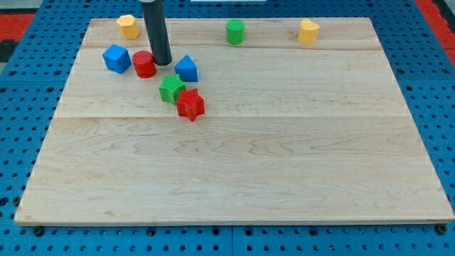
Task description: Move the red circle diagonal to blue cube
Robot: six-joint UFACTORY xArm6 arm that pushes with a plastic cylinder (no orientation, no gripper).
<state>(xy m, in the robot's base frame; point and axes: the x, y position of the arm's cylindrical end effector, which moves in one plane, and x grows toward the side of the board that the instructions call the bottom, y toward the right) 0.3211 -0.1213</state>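
The red circle [144, 64], a short cylinder, stands on the wooden board [284, 156] near the view's top left. The blue cube [116, 58] sits just to its left, a small gap between them. My tip [163, 62] is at the red circle's right side, close to or touching it. The dark rod rises from there to the view's top edge.
A blue triangular block [186, 68] lies right of my tip. A green star block [171, 88] and a red star block [190, 104] lie below it. A yellow block [128, 26], a green cylinder [235, 31] and a yellow heart-like block [308, 31] line the top edge.
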